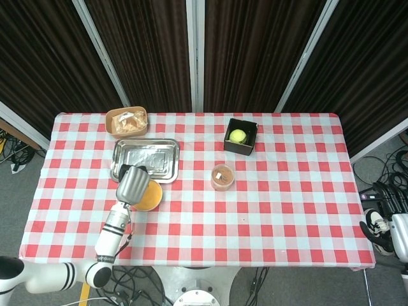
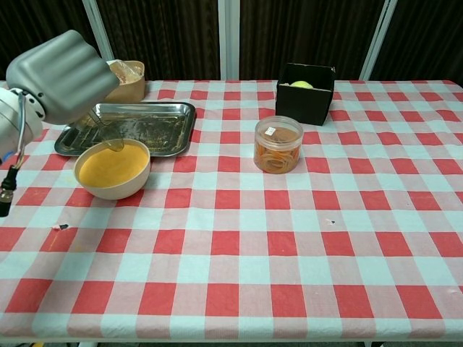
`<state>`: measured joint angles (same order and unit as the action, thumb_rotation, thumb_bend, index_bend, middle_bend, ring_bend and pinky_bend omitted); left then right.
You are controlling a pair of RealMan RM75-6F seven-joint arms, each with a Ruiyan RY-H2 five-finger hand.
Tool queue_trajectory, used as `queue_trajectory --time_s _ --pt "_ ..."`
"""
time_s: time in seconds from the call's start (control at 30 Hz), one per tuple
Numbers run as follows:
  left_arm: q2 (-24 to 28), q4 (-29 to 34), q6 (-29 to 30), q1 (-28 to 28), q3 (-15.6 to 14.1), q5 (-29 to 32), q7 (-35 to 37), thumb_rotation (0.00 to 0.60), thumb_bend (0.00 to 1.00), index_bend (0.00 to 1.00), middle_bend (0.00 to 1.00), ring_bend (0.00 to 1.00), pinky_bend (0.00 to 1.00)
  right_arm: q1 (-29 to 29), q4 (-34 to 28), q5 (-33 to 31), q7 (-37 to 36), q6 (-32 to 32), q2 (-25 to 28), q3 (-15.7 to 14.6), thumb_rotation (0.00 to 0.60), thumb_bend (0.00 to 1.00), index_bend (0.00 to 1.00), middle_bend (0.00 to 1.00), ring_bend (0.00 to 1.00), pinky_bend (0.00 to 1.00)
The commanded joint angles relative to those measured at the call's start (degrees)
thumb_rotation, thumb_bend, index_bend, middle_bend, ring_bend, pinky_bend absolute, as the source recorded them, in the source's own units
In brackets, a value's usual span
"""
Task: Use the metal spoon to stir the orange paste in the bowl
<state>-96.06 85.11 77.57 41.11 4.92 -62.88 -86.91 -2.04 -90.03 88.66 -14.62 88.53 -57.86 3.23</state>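
While the left robot hand (image 2: 61, 72) grips the metal spoon (image 2: 108, 139) with its tip in the orange paste (image 2: 112, 166), stirring seems underway in the bowl (image 2: 116, 188); the right robot hand is visible only at the right edge of the head view.

Desk (image 1: 287, 210): rectangular, covered edge to edge by a red-and-white checked cloth (image 2: 289, 275); the cloth hangs slightly over the near edge.

Backdrop: dark brown ribbed curtain panels (image 1: 255, 57) behind the desk's far side, running the full width in both views.

Frame posts: pale metal uprights (image 1: 195, 54) dividing the panels, one vertical at centre, others slanting outward to left and right in the head view.

Floor (image 1: 376, 137): grey, visible around the desk on both sides.

Cables (image 1: 389, 167): dark loose loops on the floor at right; more tangled under the desk's near edge and at far left.

Light: even, no strong shadows.
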Motion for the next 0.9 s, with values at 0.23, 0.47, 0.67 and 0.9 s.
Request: queue_trajectory --time_s 0.23,0.47,0.67,0.9 --pt "4.8 4.4 -11.6 1.6 9.9 9.9 23.0 0.6 0.49 0.67 0.97 0.96 0.99 -0.4 -0.3 0.1 0.4 -0.5 -0.1 0.1 0.6 0.24 0.0 0.07 0.0 0.0" --pt "5.4 -0.7 -19.9 5.3 15.3 21.0 31.8 0.6 0.48 0.64 0.97 0.96 0.99 -0.7 -0.4 -0.3 0.6 -1.2 -0.1 0.1 0.6 0.24 0.0 0.07 0.0 0.0" --pt "3.3 -7.7 -23.4 9.1 16.7 29.0 33.9 0.6 0.47 0.6 0.96 0.96 0.99 -0.9 -0.1 -0.5 0.4 -1.8 -0.3 0.1 0.6 0.24 0.0 0.07 0.0 0.0" --pt "1.8 -14.8 -27.5 12.3 16.0 37.6 34.7 0.6 0.37 0.47 0.96 0.96 0.99 -0.9 0.5 -0.7 -0.3 -2.1 -0.6 0.1 0.6 0.24 0.0 0.07 0.0 0.0"
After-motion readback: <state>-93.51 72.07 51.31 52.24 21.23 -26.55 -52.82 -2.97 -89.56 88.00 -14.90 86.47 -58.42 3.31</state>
